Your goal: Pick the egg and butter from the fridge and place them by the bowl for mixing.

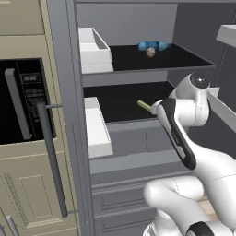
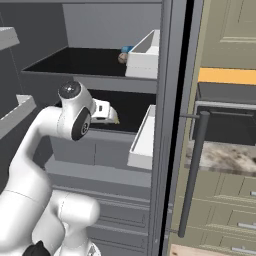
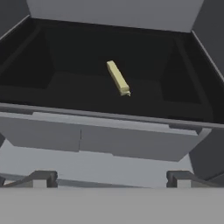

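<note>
Inside the fridge (image 1: 69, 92), the butter (image 3: 118, 78) lies alone on the black lower shelf (image 3: 87, 94), the egg (image 1: 150, 52) on the shelf above, while the claw (image 3: 111, 179) hangs spread wide, gripping nothing.

Setting: rendered domestic kitchen. Evidence: tall grey fridge (image 1: 69, 69) standing open, with black shelves, white bins (image 1: 94, 50) and a long bar handle (image 1: 51, 156); beige panelled cupboards (image 1: 27, 193) to either side; a black built-in microwave (image 1: 23, 99); drawer fronts (image 2: 225, 192) under a marbled countertop (image 2: 222, 157); food on the shelves.
</note>
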